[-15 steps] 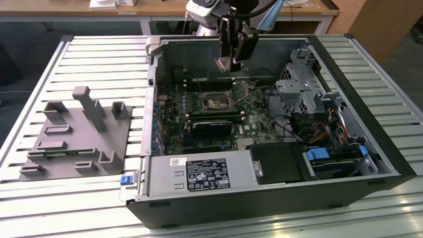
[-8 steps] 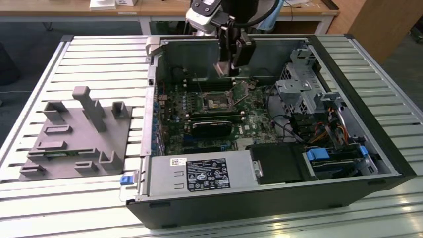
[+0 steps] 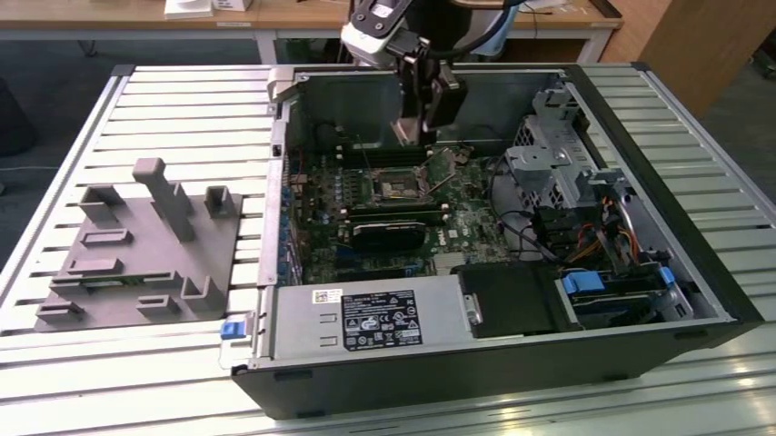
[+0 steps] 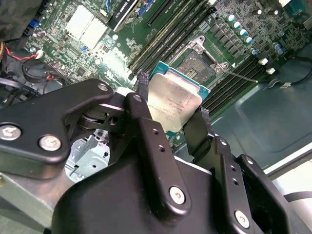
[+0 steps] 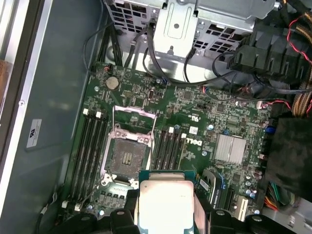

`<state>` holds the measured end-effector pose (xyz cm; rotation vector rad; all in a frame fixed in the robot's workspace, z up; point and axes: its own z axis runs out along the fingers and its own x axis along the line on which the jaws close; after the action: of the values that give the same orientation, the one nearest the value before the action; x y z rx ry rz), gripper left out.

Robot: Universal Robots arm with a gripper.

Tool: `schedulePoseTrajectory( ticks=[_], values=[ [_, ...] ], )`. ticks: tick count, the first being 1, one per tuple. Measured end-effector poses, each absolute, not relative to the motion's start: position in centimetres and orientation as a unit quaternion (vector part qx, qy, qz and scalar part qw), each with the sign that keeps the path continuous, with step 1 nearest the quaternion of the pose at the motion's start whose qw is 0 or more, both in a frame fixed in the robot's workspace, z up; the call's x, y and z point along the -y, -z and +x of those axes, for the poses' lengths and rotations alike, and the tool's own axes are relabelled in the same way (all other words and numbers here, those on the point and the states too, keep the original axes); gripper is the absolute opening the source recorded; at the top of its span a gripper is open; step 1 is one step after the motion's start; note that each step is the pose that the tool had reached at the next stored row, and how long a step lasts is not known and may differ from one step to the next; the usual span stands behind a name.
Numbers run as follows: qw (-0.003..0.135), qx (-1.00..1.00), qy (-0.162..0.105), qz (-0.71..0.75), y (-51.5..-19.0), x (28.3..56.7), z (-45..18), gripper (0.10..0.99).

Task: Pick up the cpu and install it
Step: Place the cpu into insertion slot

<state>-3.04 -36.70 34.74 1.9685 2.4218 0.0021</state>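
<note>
Rack (image 3: 134, 245): at the exterior view's left, clear of the work.
Socket (image 5: 127, 158): frame lifted, left bare to receive.
Gripper (image 3: 424, 134): clamped on two edges of the cpu (image 4: 173, 100), which is held flat, lid outward, above and just beside the socket.

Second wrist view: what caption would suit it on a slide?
Gripper holding the cpu by its edges over the motherboard, near the empty socket.
</note>
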Motion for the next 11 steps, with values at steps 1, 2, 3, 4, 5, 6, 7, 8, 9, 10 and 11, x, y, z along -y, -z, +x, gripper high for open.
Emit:
schedulePoseTrajectory(
  ticks=[1, 2, 3, 4, 5, 6, 7, 8, 9, 10, 11],
  values=[
    [0.009, -0.776, 0.000, 0.631, -34.66, 36.70, -3.03, 0.537],
    [0.008, -0.776, 0.001, 0.631, -34.58, 36.70, -3.04, 0.537],
    [0.008, -0.776, 0.001, 0.631, -34.50, 36.70, -3.04, 0.537],
    [0.007, -0.776, 0.002, 0.631, -34.42, 36.70, -3.04, 0.537],
    [0.006, -0.776, 0.003, 0.631, -34.33, 36.70, -3.04, 0.537],
    [0.005, -0.776, 0.003, 0.631, -34.25, 36.70, -3.04, 0.537],
    [0.005, -0.776, 0.004, 0.631, -34.17, 36.70, -3.04, 0.537],
    [0.004, -0.776, 0.005, 0.631, -34.09, 36.70, -3.04, 0.537],
    [0.003, -0.776, 0.005, 0.631, -34.00, 36.70, -3.04, 0.537],
    [0.003, -0.776, 0.006, 0.631, -33.92, 36.70, -3.04, 0.537],
    [0.002, -0.776, 0.006, 0.631, -33.82, 36.70, -3.04, 0.537]
  ],
)
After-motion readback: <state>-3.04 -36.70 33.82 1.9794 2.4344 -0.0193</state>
